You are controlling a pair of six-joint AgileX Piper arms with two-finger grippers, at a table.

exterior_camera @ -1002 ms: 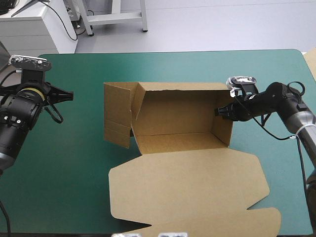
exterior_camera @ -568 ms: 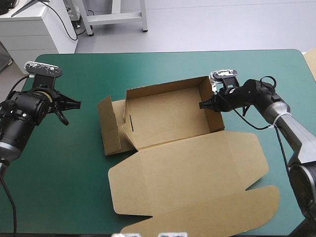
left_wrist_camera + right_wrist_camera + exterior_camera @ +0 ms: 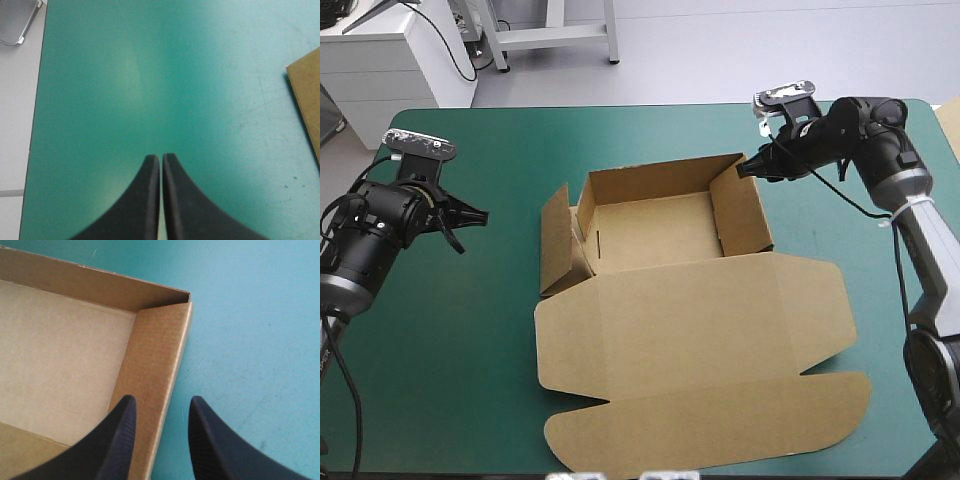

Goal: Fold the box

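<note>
Box [image 3: 670, 225] sits mid-tabletop [image 3: 620, 130], a little toward the far edge. You see it as an open tray, turned slightly out of square with the table edges.

Lid [image 3: 690, 340] lies flat on the teal-green cover [image 3: 470, 380], running from the tray's near wall toward the near edge. Its outer flap [image 3: 710, 430] reaches almost to that edge.

Far wall [image 3: 655, 180] and right-hand wall [image 3: 745, 210] stand upright and meet at a clean corner in the right wrist view. At the left end, a side flap [image 3: 558, 240] stands angled outward from the tray and is not tucked in.

Right arm [image 3: 865, 135] reaches in from the right to the tray's far right corner. Its jaws are released, with the black fingers [image 3: 117, 440] well apart. They straddle the top edge of the right-hand wall [image 3: 155, 370], one finger over the tray floor [image 3: 60, 350] and the other over bare cover outside. You cannot tell whether either finger touches the board.

Left arm [image 3: 380, 225] hangs over the left part of the tabletop, well apart from the box. Its jaws are clenched on nothing, the fingers [image 3: 145, 200] pressed together into one point above bare cover. A strip of brown board [image 3: 306, 105] shows off to one side, ahead of them and not touching.
</note>
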